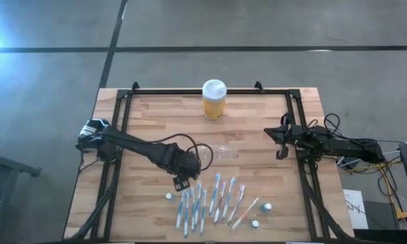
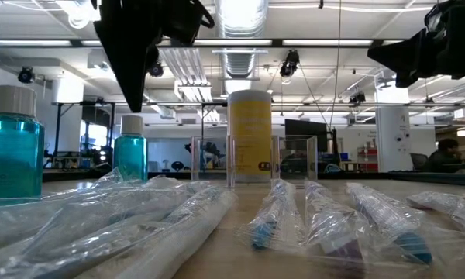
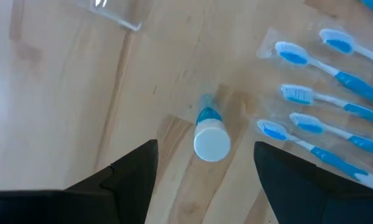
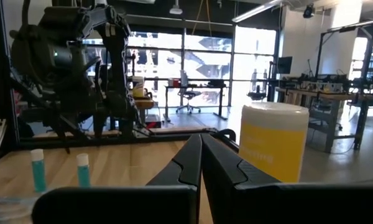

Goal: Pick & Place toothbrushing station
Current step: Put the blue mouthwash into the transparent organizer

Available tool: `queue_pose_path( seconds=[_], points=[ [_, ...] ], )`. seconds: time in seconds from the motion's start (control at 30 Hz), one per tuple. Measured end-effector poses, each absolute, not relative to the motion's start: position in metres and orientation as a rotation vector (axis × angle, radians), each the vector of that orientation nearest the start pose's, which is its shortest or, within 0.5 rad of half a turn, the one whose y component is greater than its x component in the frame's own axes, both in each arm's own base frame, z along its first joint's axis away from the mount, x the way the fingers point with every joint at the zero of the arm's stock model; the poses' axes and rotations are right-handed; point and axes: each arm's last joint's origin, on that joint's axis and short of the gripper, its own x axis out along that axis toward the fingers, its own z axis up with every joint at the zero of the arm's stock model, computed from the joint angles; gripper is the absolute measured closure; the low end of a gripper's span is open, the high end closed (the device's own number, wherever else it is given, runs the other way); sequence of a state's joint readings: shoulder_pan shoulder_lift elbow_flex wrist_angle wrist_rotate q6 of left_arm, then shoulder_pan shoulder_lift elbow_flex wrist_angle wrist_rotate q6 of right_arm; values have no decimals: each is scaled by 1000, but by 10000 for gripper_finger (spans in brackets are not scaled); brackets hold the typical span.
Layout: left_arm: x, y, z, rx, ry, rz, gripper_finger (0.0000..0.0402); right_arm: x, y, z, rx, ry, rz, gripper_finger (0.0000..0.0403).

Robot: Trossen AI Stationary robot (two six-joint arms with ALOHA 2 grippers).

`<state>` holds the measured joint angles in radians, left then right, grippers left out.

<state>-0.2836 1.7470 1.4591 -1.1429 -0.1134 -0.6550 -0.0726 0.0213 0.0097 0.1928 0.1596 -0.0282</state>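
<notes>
The toothbrushing station [image 1: 224, 152] stands mid-table, just beside the left gripper [image 1: 182, 181], whose fingers are partly open, holding nothing.

My left gripper [image 1: 182, 181] hangs with jaws spread above a small bottle [image 3: 210, 138], bare wood on its outer side. On its inner side the wrapped toothbrushes [image 1: 214, 200] lie in a loose row, bare wood showing between some. Just ahead, the clear holder [image 1: 223, 152] blocks a straight push toward the yellow jar [image 1: 214, 99]. Around my right gripper [image 1: 280, 155], fingers together, the wood lies bare.
</notes>
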Motion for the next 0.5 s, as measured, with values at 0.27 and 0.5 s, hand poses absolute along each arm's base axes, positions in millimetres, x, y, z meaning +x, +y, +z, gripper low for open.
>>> queue_pose_path(
  seconds=[0.27,0.5],
  points=[
    [325,-92,242,-281,1407,346,133,96,-12,183,1,-176,-231,394],
    [327,-92,237,-277,1415,349,133,96,-12,183,1,-175,-232,394]
  ],
)
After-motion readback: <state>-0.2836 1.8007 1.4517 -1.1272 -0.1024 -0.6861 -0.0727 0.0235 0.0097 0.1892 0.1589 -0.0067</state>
